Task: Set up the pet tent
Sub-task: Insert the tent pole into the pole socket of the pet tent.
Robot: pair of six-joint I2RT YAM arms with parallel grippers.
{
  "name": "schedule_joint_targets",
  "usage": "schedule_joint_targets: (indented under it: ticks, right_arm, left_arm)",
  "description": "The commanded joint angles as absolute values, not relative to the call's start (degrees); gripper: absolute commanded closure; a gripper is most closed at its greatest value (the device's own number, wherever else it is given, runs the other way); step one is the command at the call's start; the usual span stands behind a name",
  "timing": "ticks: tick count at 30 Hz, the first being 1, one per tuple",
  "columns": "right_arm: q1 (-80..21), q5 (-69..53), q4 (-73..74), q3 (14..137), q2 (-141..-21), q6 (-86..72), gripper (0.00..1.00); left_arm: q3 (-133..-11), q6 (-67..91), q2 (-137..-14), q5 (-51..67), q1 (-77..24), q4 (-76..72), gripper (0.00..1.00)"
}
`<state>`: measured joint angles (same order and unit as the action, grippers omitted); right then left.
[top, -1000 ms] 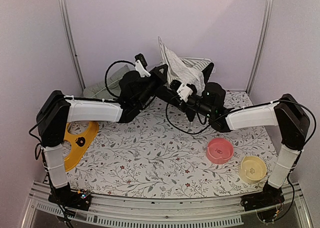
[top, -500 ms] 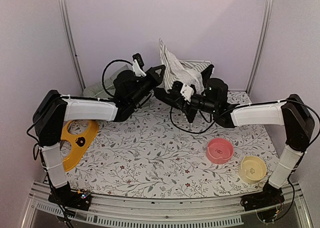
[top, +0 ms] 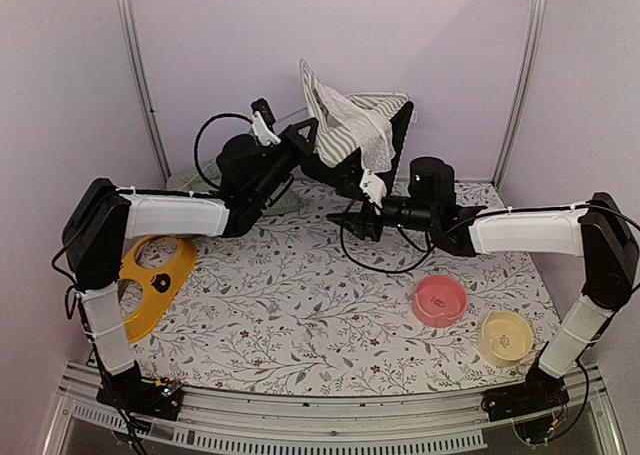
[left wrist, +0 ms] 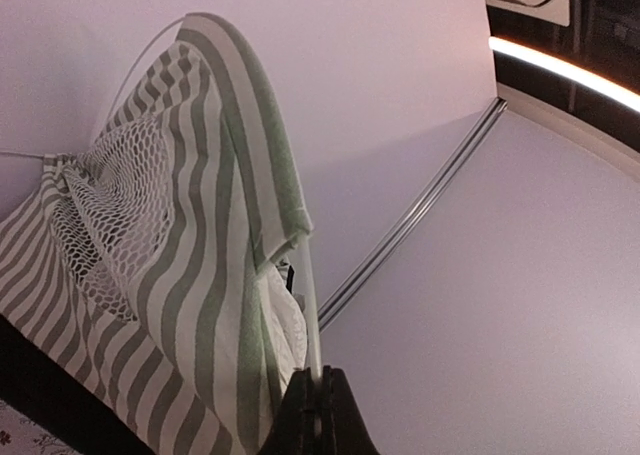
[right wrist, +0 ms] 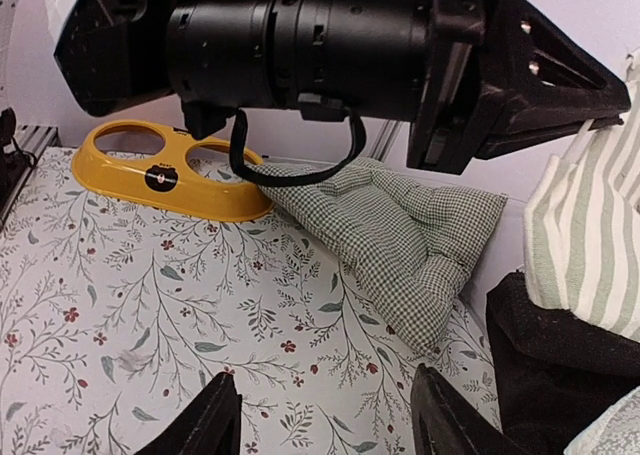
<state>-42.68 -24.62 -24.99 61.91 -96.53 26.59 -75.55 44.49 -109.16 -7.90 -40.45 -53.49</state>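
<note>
We find the pet tent (top: 355, 125) held up off the worktop (top: 300, 305), crumpled, beside the green checked cushion (right wrist: 400, 235). The left tool (left wrist: 318, 415) is pressed together on a thin tent pole (left wrist: 308, 305). The right tool (right wrist: 325, 415) stands spread and empty, near the cushion. We judge the setup barely begun: the fabric is not yet opened out or tensioned.

1. The left arm (top: 175, 215) is wearing a white shell well behind its matte black left gripper (left wrist: 318, 400).
2. A black cable (right wrist: 300, 178) is looping just behind that claw.
3. The right arm (top: 520, 233) is showing a matching white shell behind the black right gripper (right wrist: 325, 420).
</note>
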Motion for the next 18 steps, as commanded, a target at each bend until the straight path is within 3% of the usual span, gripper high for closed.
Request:
schedule_joint_targets:
  ticks: [1,7,18]
  right_arm:
    - [-41.9,-18.2,-20.1,63.5,-91.7,17.2,0.38]
    - [-39.2,-13.3,-6.5,74.1,-93.3,7.4,0.41]
    - [-35.6,-15.7,-6.8,71.8,-89.5,10.8,0.37]
  left_arm:
    - [-77.6,42.4,-108.8,-7.1,-39.8,-58.0,1.00]
    - [-78.9,42.9,-110.0,-5.5,-39.6,-56.9,1.00]
    - [-78.4,44.7,-110.2,-2.9,-39.4,-56.9,1.00]
